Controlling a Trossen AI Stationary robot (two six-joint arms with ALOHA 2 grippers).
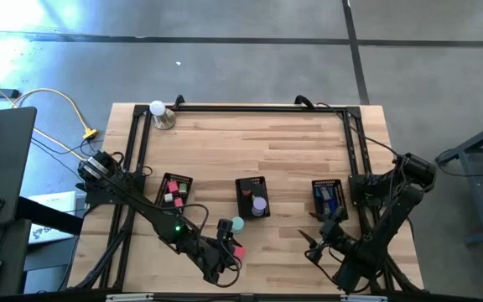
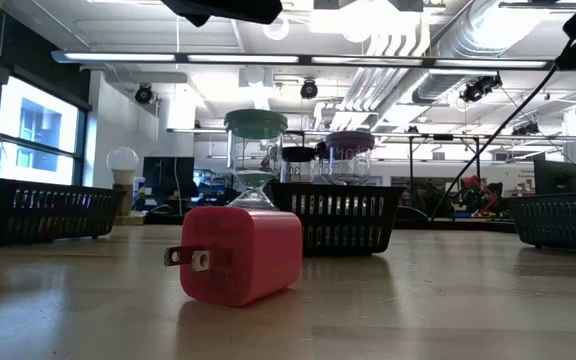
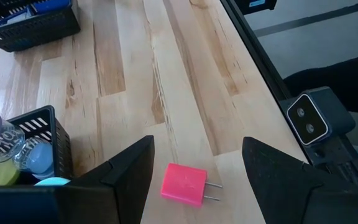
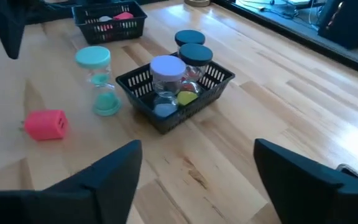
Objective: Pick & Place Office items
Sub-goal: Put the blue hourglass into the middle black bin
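A pink plug adapter (image 3: 184, 185) lies on its side on the bare wood of the table (image 1: 283, 159), close to the front edge and left of centre, with its two metal prongs pointing sideways. The left gripper (image 3: 197, 165) is positioned directly above it, fingers spread wide on either side and gripping nothing; the adapter is seen in the gap between them, untouched.

Just beside the adapter, farther from the front edge, a teal-capped sand timer (image 4: 99, 81) stands upright on the wood. Next to it, the middle mesh tray (image 4: 166, 121) holds a purple-capped timer (image 4: 166, 78) and two dark-capped ones (image 4: 191, 46), all upright. The left mesh tray (image 1: 174, 191) contains pink, red and white pieces. The right mesh tray (image 1: 329, 197) appears to contain dark blue items, although these are not clearly resolved.

The right gripper (image 4: 197, 165) is held over the table near the front right corner, jaws wide apart and empty.

A white ball on a metal base (image 1: 161, 114) is located at the back left corner.
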